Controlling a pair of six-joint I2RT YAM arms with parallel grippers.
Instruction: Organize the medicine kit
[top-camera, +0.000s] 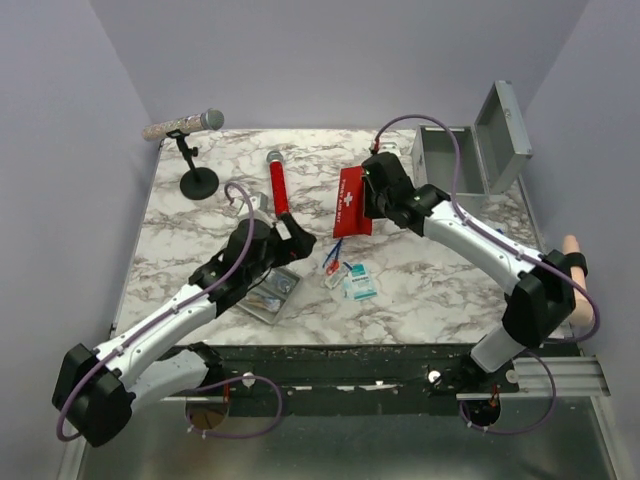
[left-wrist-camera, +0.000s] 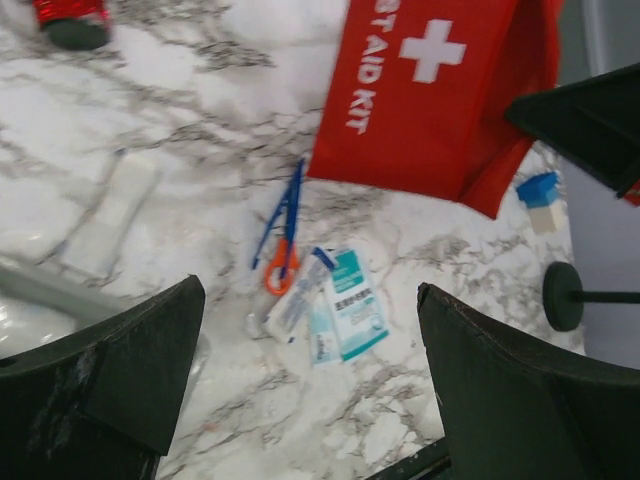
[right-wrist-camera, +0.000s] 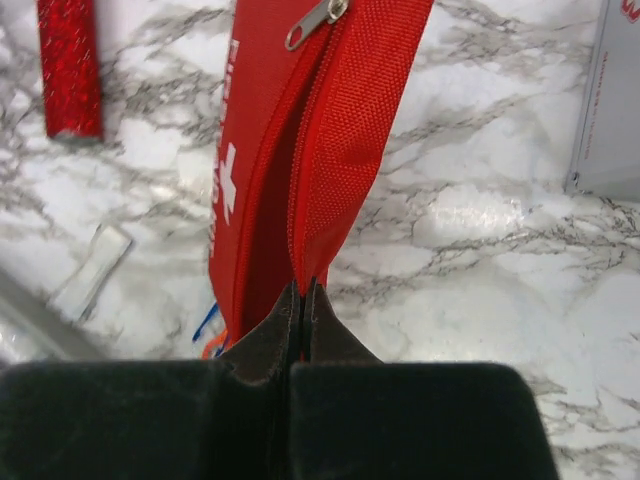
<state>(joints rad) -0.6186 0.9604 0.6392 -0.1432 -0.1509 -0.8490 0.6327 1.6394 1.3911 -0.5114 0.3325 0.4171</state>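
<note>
The medicine kit (top-camera: 447, 158), a grey metal box, stands at the back right with its lid (top-camera: 506, 128) raised; a corner of it (right-wrist-camera: 612, 120) shows in the right wrist view. A red first-aid pouch (top-camera: 350, 200) sits left of it, unzipped along its top edge (right-wrist-camera: 335, 130). My right gripper (right-wrist-camera: 303, 292) is shut on the pouch's fabric edge (top-camera: 368, 200). My left gripper (left-wrist-camera: 310, 350) hangs open above bare marble, just short of teal-and-white packets (left-wrist-camera: 350, 310) and blue scissors with an orange grip (left-wrist-camera: 283, 235).
A shallow grey tray (top-camera: 270, 296) lies under the left arm. A red tube (top-camera: 278, 185), a microphone on a black stand (top-camera: 192, 150), a white wrapped packet (left-wrist-camera: 110, 215) and a small blue-and-white item (left-wrist-camera: 540, 195) also sit on the marble table.
</note>
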